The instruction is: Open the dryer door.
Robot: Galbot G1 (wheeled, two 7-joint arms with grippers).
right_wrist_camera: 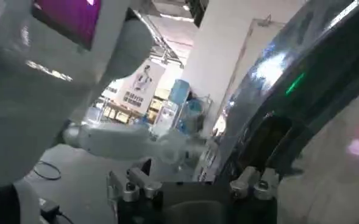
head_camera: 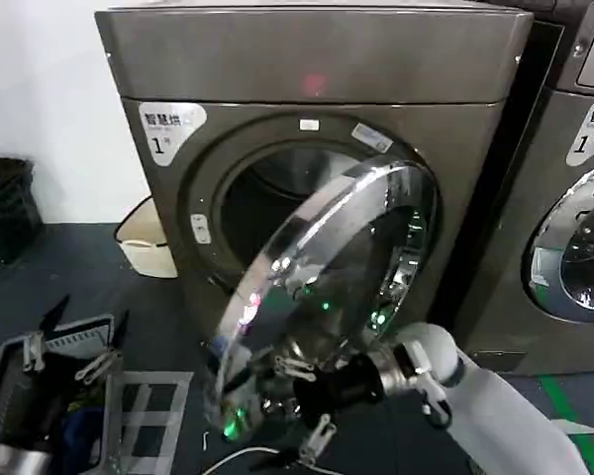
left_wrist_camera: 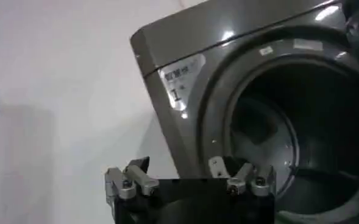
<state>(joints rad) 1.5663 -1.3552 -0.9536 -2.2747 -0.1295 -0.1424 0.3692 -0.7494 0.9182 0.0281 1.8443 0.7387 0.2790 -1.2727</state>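
The dryer stands ahead, bronze-grey, with a white "1" label and a pink light. The dryer door, a chrome ring around dark glass, is swung partly out on its right side, and the drum opening shows behind it. My right gripper is open at the door's lower rim, holding nothing. In the right wrist view the door's chrome ring runs past one side of the right gripper. My left gripper hangs open low on the left. In its wrist view the left gripper faces the dryer and the drum.
A second matching machine stands close on the right. A white bin sits on the floor beside the dryer's left side, and a black object lies farther left. A white cable and green tape lie on the dark floor.
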